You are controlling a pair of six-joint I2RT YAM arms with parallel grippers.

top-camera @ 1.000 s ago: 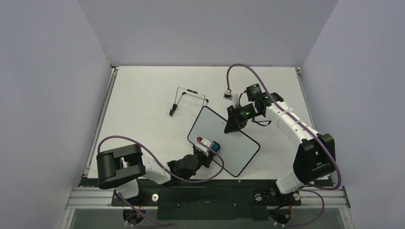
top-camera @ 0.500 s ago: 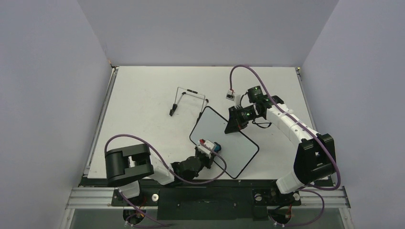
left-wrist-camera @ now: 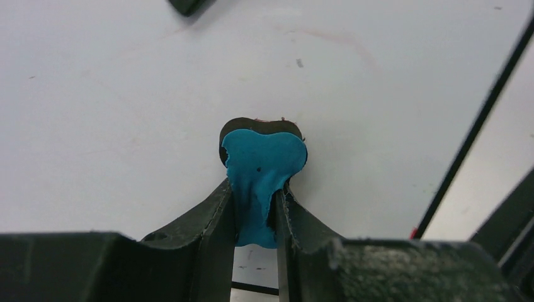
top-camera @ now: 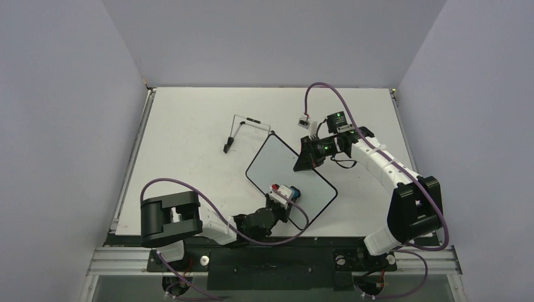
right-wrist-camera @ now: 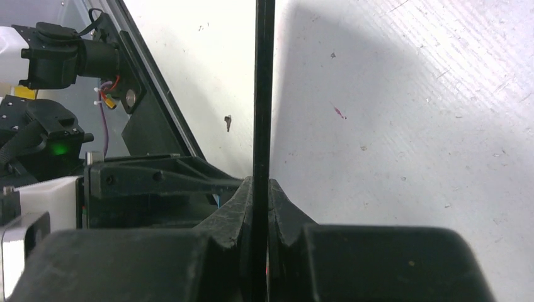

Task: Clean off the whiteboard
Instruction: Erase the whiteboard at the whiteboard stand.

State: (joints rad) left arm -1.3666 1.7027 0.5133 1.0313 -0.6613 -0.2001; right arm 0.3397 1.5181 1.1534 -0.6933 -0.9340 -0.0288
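The whiteboard [top-camera: 277,168] is a white board with a thin black frame, lying tilted at the table's middle, its face blank. My right gripper [top-camera: 303,161] is shut on its far right edge; in the right wrist view the black frame [right-wrist-camera: 263,94] runs edge-on between my fingers. My left gripper [top-camera: 291,192] is shut on the small blue eraser [top-camera: 295,190], which is over the board's near middle part. In the left wrist view the eraser [left-wrist-camera: 261,170] sits pinched between the fingers against the white surface [left-wrist-camera: 126,113].
A thin silver wire stand [top-camera: 247,131] lies behind the board, touching its far corner. Grey walls enclose the table on three sides. The table's near edge [top-camera: 264,236] runs just below the left arm.
The left gripper has slid the eraser to the right across the board. The whiteboard has shifted toward the far left, up to the wire stand, with the right gripper still on it.
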